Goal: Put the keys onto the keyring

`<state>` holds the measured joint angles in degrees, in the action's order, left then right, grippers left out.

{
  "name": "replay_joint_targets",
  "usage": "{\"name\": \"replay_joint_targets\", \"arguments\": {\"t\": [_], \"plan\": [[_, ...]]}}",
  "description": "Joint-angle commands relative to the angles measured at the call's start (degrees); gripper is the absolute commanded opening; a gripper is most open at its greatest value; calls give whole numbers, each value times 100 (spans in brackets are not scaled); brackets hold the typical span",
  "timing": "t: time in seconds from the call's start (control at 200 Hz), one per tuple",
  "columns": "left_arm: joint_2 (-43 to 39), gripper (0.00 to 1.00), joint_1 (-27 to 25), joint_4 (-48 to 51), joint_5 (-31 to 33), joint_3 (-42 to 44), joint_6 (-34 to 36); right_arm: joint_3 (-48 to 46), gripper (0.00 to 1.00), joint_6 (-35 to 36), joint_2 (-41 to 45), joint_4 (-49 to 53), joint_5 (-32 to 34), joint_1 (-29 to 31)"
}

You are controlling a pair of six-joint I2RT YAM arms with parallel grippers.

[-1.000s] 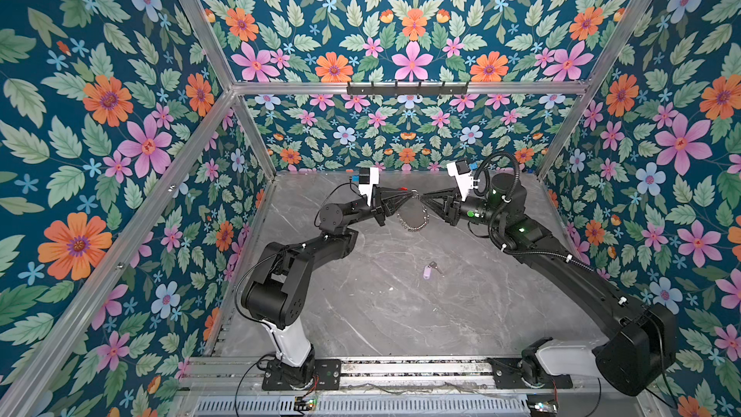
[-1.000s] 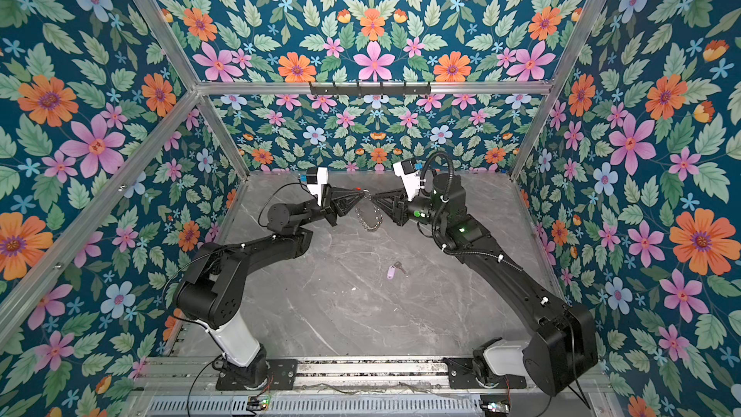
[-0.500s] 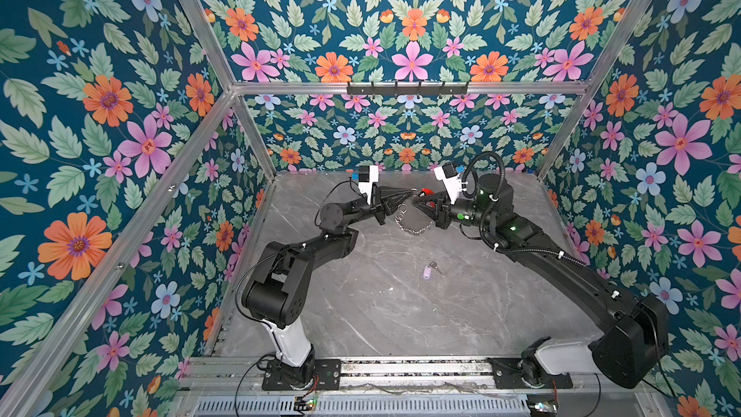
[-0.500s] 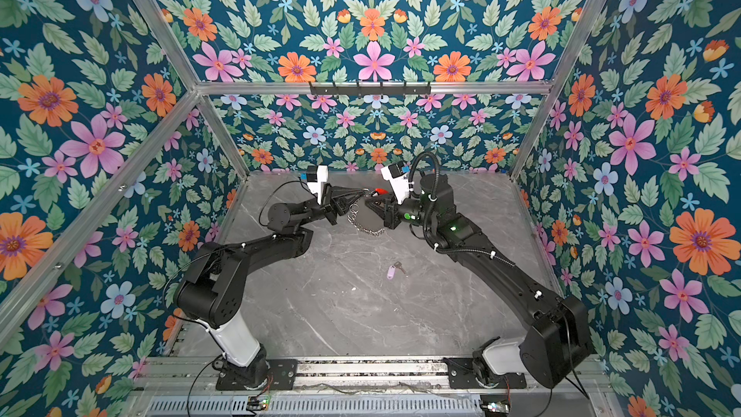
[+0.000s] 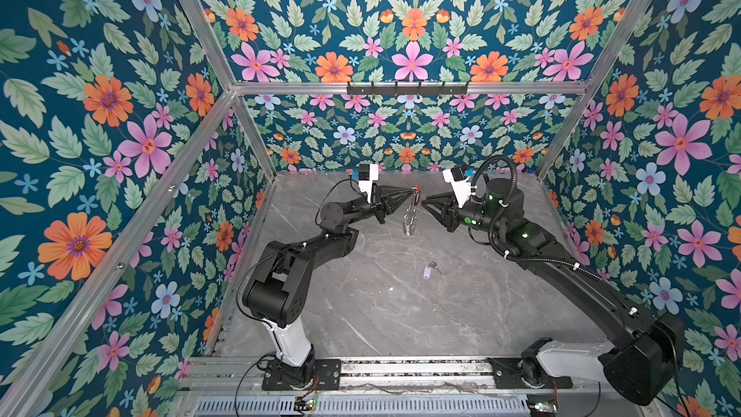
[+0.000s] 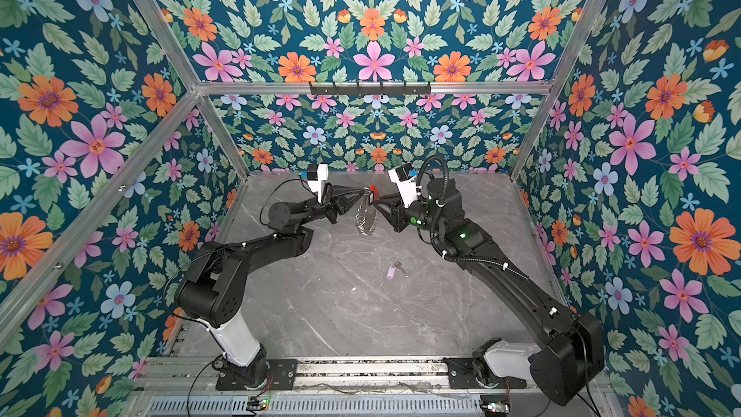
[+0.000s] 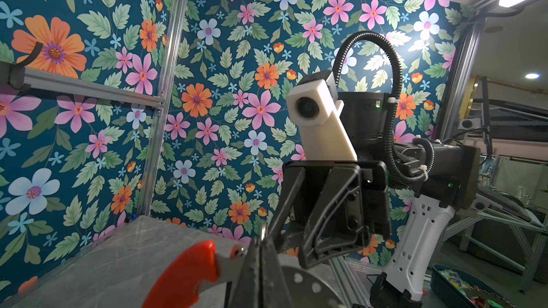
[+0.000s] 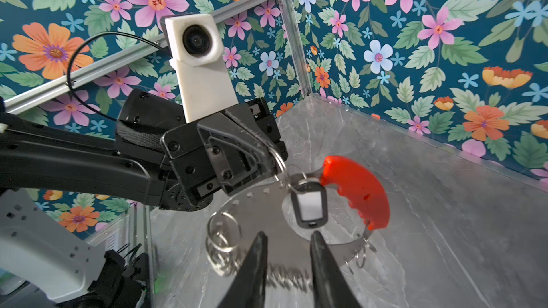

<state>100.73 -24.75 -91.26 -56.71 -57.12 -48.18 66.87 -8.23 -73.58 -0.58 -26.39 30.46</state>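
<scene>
Keyring [image 8: 355, 194] hangs from clenched left claw [image 5: 412, 192], right claw [image 8: 288, 234] released; only top views show lilac-tagged key [image 5: 428, 272].

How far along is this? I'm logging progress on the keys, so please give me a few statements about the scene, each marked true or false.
1. The left claw is shut on the keyring. True.
2. The lilac key hangs on the keyring. False: it lies on the table, apart from both arms.
3. The black tag hangs at the keyring, beside its red part. True.
4. The right claw is clamped on the black tag. False: its jaws stand apart and hold nothing.
</scene>
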Motion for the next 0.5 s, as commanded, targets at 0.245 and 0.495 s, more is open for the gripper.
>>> {"name": "replay_joint_targets", "arguments": {"t": [0.245,0.495], "plan": [[-5,0,-12,-258,-46,-93,-257,475,32,665,-399,274,99,4],[-9,0,-12,-225,-96,-121,-279,798,36,884,-568,537,82,2]]}}
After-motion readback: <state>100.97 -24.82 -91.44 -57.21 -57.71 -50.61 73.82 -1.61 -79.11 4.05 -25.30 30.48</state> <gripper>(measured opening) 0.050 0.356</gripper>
